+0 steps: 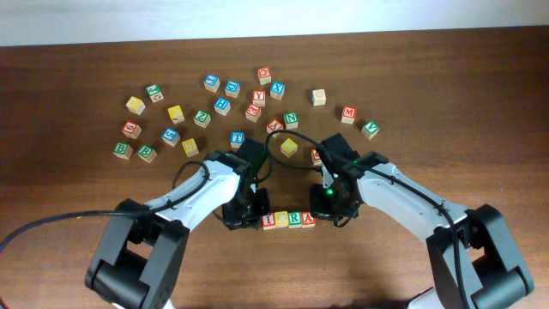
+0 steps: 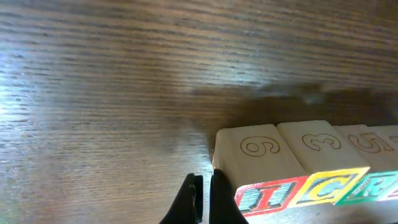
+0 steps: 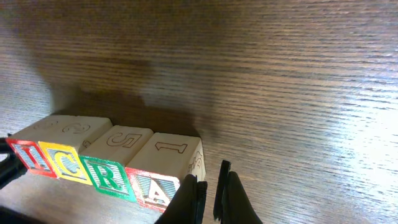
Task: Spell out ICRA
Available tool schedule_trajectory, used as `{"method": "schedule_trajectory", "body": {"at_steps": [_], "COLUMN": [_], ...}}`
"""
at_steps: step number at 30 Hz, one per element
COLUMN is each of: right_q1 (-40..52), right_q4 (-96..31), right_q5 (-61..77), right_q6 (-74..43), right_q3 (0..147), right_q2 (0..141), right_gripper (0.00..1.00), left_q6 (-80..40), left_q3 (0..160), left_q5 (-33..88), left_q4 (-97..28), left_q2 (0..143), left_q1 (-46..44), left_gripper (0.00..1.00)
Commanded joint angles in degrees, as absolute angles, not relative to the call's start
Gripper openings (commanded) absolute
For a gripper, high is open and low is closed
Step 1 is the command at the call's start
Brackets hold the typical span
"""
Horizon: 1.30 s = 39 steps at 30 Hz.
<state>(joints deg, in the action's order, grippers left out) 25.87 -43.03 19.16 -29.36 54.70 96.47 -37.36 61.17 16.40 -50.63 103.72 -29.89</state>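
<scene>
Wooden ICRA row (image 1: 288, 221), left pincer (image 2: 206, 185) and right pincer (image 3: 211, 182) closed, empty, stray cubes (image 1: 221, 105) beyond

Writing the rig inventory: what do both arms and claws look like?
The left arm and right arm: pale grey shells, black joints and bases, black cables. A green light glows at the right wrist. The left claw and right claw are slim and black.

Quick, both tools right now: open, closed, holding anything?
Left tool: closed, empty, beside the red-faced wooden I cube.
Right tool: closed, empty, beside the red-faced wooden A cube.
</scene>
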Motion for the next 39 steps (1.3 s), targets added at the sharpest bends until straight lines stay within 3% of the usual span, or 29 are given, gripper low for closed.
{"method": "schedule_trajectory", "body": {"at_steps": [1,26,39], "right_q1": [26.6,29.2,29.2], "right_q4": [-42.6,-38.7,-39.4], "right_q5": [23.8,19.3,14.3], "right_q6": [-29.0,-30.5,-30.4], "right_q3": [54.7,54.7,54.7], "right_q2": [96.9,96.9,96.9], "right_gripper": [0.04,0.04,0.05], "left_q6": [-37.7,-33.6,-31.2], "left_q3": [61.0,61.0,62.5], "left_q5": [14.9,14.1,13.7], "left_q4": [-49.7,-45.5,-49.4], "left_q2": [104.3,104.3,104.2], "left_q1": [-30.1,-28.6,-25.8], "left_gripper": [0.00,0.00,0.00]}}
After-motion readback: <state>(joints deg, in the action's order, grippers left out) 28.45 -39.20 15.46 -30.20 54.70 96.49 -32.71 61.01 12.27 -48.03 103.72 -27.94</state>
